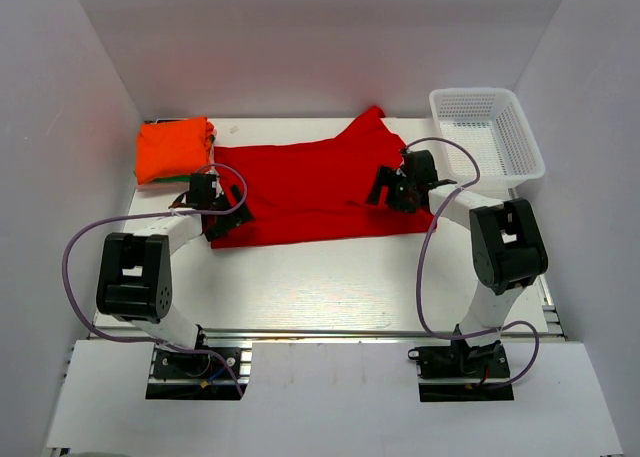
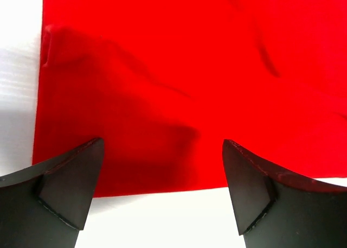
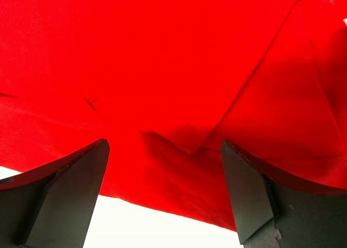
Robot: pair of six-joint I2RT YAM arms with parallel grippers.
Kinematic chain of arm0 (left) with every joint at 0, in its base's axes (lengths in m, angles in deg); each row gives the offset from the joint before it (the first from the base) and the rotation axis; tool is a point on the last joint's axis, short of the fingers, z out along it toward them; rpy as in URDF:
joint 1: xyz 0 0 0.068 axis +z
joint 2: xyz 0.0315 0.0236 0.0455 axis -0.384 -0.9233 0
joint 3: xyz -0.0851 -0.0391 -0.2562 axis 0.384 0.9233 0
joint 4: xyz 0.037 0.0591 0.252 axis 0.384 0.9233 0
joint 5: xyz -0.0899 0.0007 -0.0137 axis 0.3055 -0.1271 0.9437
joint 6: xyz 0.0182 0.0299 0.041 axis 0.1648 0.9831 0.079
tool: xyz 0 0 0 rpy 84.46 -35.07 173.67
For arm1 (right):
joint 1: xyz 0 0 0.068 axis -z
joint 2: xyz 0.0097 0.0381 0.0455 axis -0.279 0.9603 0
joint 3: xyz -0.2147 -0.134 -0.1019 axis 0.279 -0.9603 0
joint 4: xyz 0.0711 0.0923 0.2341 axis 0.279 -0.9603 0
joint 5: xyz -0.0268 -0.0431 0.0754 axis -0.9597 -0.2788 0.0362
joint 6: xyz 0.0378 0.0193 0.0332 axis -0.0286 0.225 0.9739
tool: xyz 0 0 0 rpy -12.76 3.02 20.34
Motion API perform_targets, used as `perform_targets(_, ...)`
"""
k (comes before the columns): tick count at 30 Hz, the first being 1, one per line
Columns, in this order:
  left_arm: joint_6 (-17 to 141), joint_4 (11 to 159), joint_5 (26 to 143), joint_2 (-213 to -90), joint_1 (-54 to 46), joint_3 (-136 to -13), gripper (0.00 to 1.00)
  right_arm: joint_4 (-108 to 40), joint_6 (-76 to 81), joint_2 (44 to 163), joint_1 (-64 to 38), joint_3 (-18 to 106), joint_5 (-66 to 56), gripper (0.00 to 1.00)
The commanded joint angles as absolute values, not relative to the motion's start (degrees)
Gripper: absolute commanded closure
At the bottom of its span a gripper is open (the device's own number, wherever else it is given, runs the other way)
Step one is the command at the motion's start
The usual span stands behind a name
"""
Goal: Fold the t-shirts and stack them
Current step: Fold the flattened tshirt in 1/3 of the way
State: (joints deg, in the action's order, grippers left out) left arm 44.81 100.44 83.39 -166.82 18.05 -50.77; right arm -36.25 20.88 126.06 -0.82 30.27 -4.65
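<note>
Red t-shirt (image 1: pixel 320 192) lay spread on white table (image 1: pixel 330 287), left gripper (image 2: pixel 162 145) and right gripper (image 3: pixel 165 145) released over its near hem, overhead view alone showed folded orange t-shirt (image 1: pixel 172 147) far-left, mesh basket (image 1: pixel 520 142) far-right, white walls (image 1: pixel 300 37).

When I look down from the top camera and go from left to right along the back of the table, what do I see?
orange folded t-shirt → red t-shirt → white basket
</note>
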Motion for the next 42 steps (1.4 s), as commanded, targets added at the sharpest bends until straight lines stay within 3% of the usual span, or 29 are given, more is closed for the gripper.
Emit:
perform_targets(1, 46.1, 100.56, 82.52, -167.14, 17.83, -49.98, 0.0, -32.54, 21.86, 126.5, -0.33, 29.01, -5.3, 0.13)
perform_targets(11, 46.1, 101.18, 81.73, -169.25, 17.83, -49.37, 0.0, -29.27, 23.88, 130.02, -0.5, 30.85, -0.38, 0.32)
perform_targets(12, 46.1, 101.18, 81.72, -169.25, 17.83, -49.37, 0.0, -28.83, 23.97, 128.8, -0.5, 30.42, -0.64, 0.51)
perform_targets(15, 46.1, 101.18, 81.2, -168.63, 17.83, -48.84, 0.0, -26.19, 25.2, 126.52, -0.59, 28.57, -3.27, 0.77)
perform_targets(17, 46.1, 101.18, 81.2, -168.63, 17.83, -48.84, 0.0, -25.49, 25.2, 125.55, -0.59, 28.39, -4.77, 0.88)
perform_targets(18, 45.57, 100.48, 81.2, -168.11, 17.83, -48.84, 0.0, -25.75, 24.85, 125.54, -0.5, 28.74, -5.21, 1.0)
perform_targets(31, 45.57, 99.34, 80.85, -166.43, 17.83, -46.56, 0.0, -27.07, 23.44, 133.01, -0.94, 41.84, -3.81, 1.0)
perform_targets(38, 46.1, 100.03, 83.57, -168.1, 17.83, -47.08, 0.0, -23.56, 24.41, 147.74, -0.94, 60.27, -2.05, 1.0)
perform_targets(39, 46.1, 100.04, 83.57, -168.1, 17.83, -47.08, 0.0, -24.86, 24.58, 149.17, -1.03, 62.3, 0.13, 0.97)
perform_targets(41, 46.1, 101.35, 82.52, -168.1, 17.83, -47.61, 0.0, -26.62, 24.67, 151.98, -1.11, 69.16, 1.64, 0.64)
perform_targets(42, 46.1, 101.36, 82.52, -167.58, 17.83, -47.61, 0.0, -27.24, 24.5, 152.6, -0.94, 69.87, 1.82, 0.38)
